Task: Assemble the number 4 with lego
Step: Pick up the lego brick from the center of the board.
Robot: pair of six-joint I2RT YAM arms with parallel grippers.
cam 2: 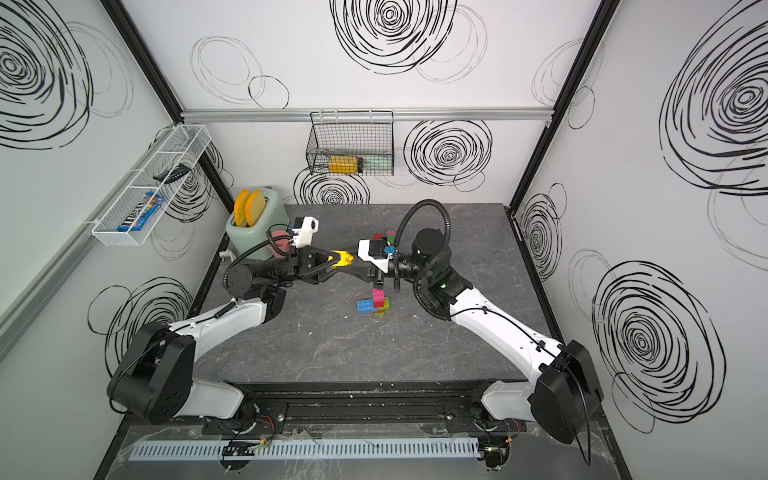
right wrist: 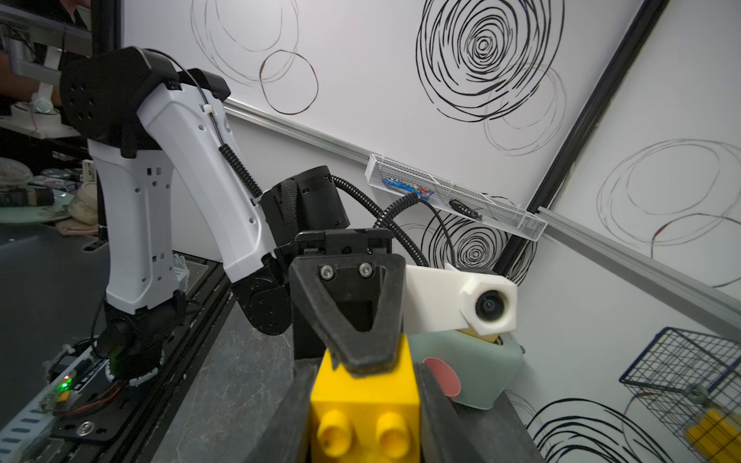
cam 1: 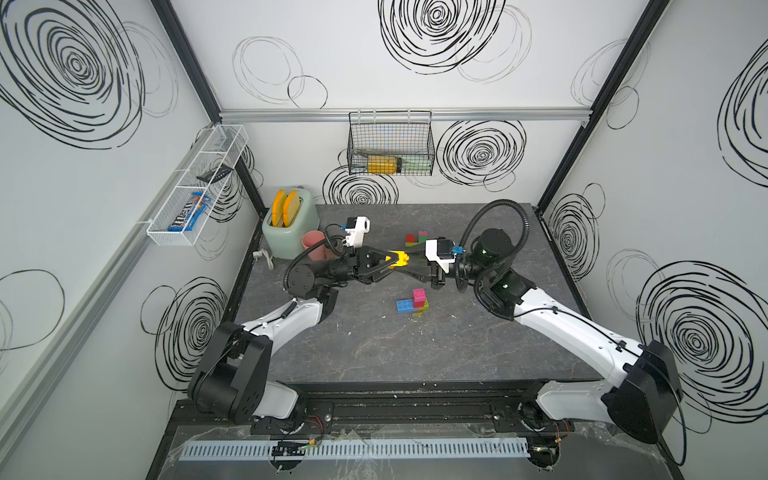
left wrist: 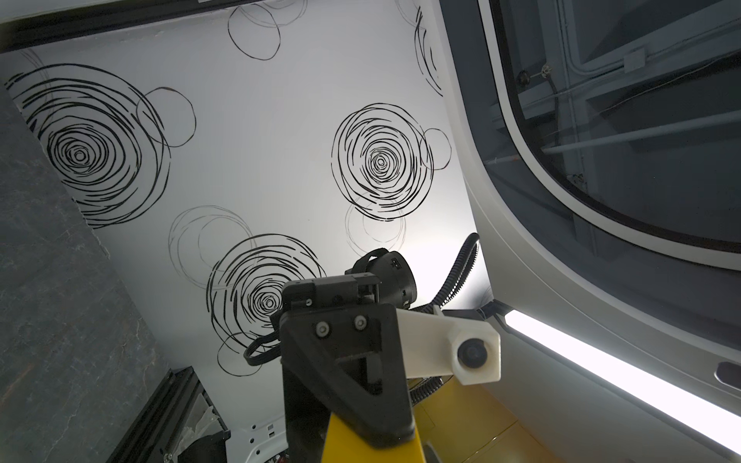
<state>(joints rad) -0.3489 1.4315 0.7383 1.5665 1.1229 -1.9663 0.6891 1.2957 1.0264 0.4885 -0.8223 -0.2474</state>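
Both arms meet over the middle of the dark worktop (cam 1: 374, 353). Between them, a little above the centre in both top views, sits the yellow brick (cam 1: 398, 258) (cam 2: 343, 258), held up off the surface as far as I can see.

The left claw (cam 1: 392, 262) comes in from the left of the frame. It is only narrowly parted and clamped on the brick. In the right wrist view one of its black fingers (right wrist: 353, 320) bears on the brick's upper face.

The right claw (cam 1: 410, 263) reaches in from the right of the frame, also narrowly parted. Its own fingers (right wrist: 278, 425) lie tight against both flanks of the brick, whose two studs point at that camera. So both claws have hold of the same piece.

The rest of the lego lies on the worktop in two groups:
- Just below and right of centre, a blue brick (cam 1: 402, 305), a pink brick (cam 1: 419, 294) and a lime brick (cam 1: 423, 306) sit joined in a small cluster.
- Above the claws, a red brick (cam 1: 410, 239) sits with a green and a pink one, partly hidden by the right arm's wrist.

At the upper left corner of the worktop stands a pale green toaster (cam 1: 286, 232) with a pink cup (cam 1: 313, 243) just beside it.
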